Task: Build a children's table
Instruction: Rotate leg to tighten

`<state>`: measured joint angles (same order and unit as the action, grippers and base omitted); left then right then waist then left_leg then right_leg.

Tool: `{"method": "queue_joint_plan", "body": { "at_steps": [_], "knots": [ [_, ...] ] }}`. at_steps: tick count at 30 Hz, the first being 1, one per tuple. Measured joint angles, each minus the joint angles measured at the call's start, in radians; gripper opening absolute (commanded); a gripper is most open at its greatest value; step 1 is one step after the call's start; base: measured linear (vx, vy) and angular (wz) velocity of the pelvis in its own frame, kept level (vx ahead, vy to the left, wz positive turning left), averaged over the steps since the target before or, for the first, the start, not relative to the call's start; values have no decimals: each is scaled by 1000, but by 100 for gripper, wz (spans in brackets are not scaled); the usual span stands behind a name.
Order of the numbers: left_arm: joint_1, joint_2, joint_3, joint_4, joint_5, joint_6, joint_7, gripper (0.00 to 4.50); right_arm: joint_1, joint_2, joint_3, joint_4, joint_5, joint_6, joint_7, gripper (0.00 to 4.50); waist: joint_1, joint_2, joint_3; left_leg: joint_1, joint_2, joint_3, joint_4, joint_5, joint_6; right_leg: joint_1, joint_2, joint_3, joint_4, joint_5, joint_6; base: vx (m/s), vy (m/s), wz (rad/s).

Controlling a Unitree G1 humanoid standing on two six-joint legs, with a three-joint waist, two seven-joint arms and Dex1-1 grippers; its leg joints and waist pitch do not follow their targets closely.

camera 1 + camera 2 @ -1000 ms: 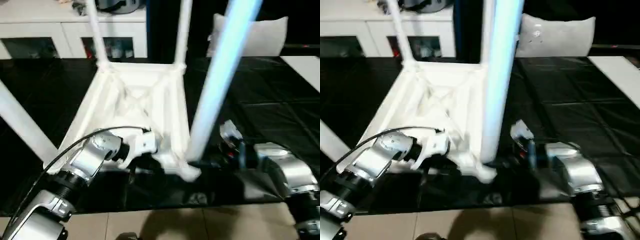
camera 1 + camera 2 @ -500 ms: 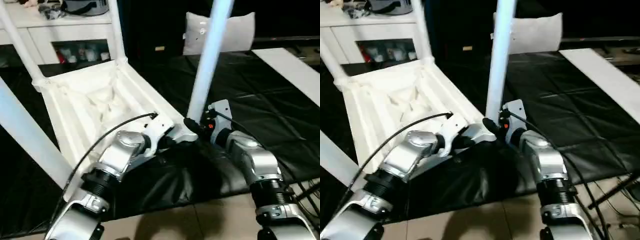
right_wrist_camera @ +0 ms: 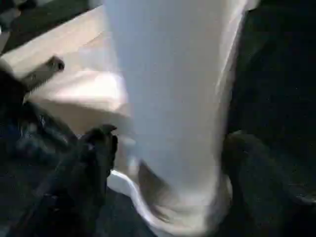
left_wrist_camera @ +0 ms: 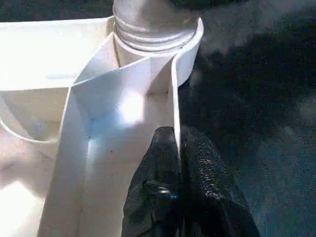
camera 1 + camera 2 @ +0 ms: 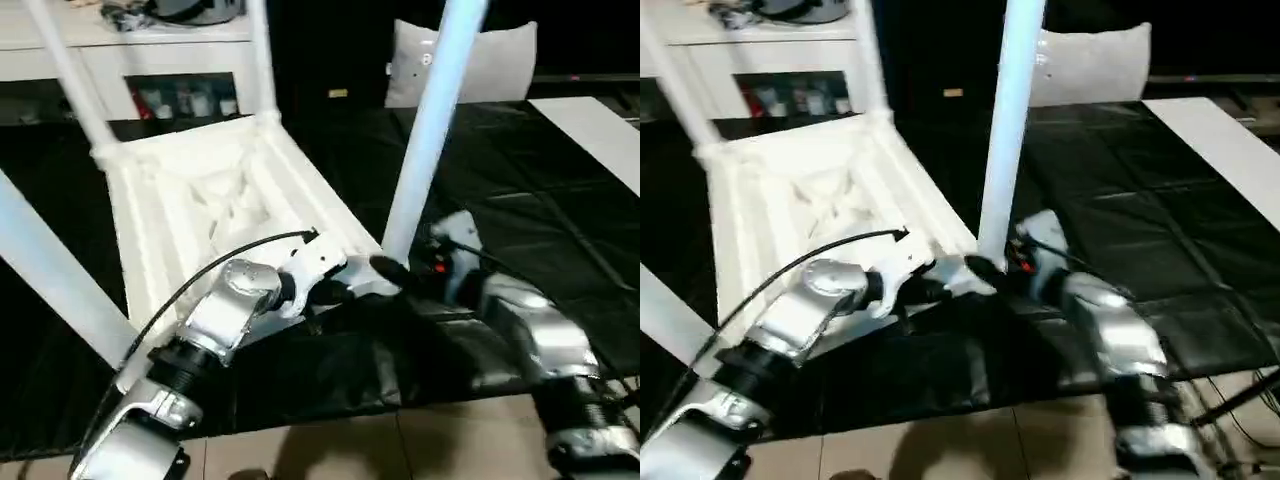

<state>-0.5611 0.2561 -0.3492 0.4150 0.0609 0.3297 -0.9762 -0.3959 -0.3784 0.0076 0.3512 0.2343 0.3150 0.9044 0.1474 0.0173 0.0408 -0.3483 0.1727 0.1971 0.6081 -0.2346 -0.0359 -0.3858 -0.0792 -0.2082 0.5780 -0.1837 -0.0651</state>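
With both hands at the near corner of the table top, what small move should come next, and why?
Probably the right hand should turn the leg a little further into its corner socket. Its fingers stand on either side of the leg's base, and the left hand is shut on a rib of the table top, steadying it.

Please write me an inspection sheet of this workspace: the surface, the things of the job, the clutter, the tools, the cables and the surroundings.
Surface: work table under a black cover, wrinkled at the near edge.
Job's things: white table top lies ribbed underside up; four legs stand in its corner sockets, the nearest leg by the tools.
Clutter: nothing seen on the cover.
Tools: left tool is shut on a thin rib of the top near the corner socket; right tool has its fingers either side of the nearest leg's base.
Cables: black cable arcs over the left forearm.
Surroundings: white cabinet with glass doors, white cushion, tiled floor.
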Motion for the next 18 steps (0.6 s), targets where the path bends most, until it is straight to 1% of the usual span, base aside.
{"method": "queue_joint_plan", "body": {
  "at_steps": [3,5,7,10,12,14,15,16,17,18],
  "knots": [
    [5,40,-11,0,-11,-52,-72,0,6,-53,7,-25,10,4,93,434,8,0,0,0,0,0,0,0,0,0,0,0,0,0,0,0,0,0],
    [7,64,-21,0,-23,-79,-126,0,15,-97,35,-51,12,9,160,447,16,0,0,0,0,0,0,0,0,0,0,0,0,0,0,0,0,0],
    [8,88,-37,-1,-28,-110,-179,0,23,-134,60,-72,12,9,228,447,27,0,0,0,0,0,1,0,0,0,0,0,0,0,0,0,0,0],
    [8,113,-57,-1,-26,-153,-228,0,28,-145,90,-78,18,0,300,447,36,0,0,0,0,0,2,0,1,0,0,0,0,0,0,0,0,0],
    [8,125,-68,-1,-27,-177,-261,0,31,-153,110,-78,33,-1,347,447,44,0,0,0,0,0,2,-1,1,0,0,0,0,0,0,0,0,0],
    [7,131,-79,-1,-27,-193,-282,0,31,-155,120,-78,39,-1,379,420,52,0,0,0,0,0,3,-1,1,0,0,0,0,0,0,0,0,0],
    [7,133,-85,-4,-26,-201,-295,0,31,-155,122,-78,45,1,396,420,54,0,0,1,0,0,3,-1,1,0,0,0,0,0,0,0,0,0],
    [7,137,-89,-7,-27,-207,-306,0,31,-155,125,-79,48,4,411,409,55,0,0,1,0,0,3,-1,1,0,0,0,0,0,0,0,0,0],
    [7,141,-92,-8,-27,-211,-316,0,31,-158,130,-81,53,9,424,409,55,0,0,0,0,0,3,-1,1,0,0,0,0,0,0,0,0,0],
    [7,145,-95,-8,-27,-221,-327,0,31,-161,138,-83,57,12,439,389,54,0,0,0,0,0,3,-1,1,0,0,0,0,0,0,0,0,0]
  ]
}}
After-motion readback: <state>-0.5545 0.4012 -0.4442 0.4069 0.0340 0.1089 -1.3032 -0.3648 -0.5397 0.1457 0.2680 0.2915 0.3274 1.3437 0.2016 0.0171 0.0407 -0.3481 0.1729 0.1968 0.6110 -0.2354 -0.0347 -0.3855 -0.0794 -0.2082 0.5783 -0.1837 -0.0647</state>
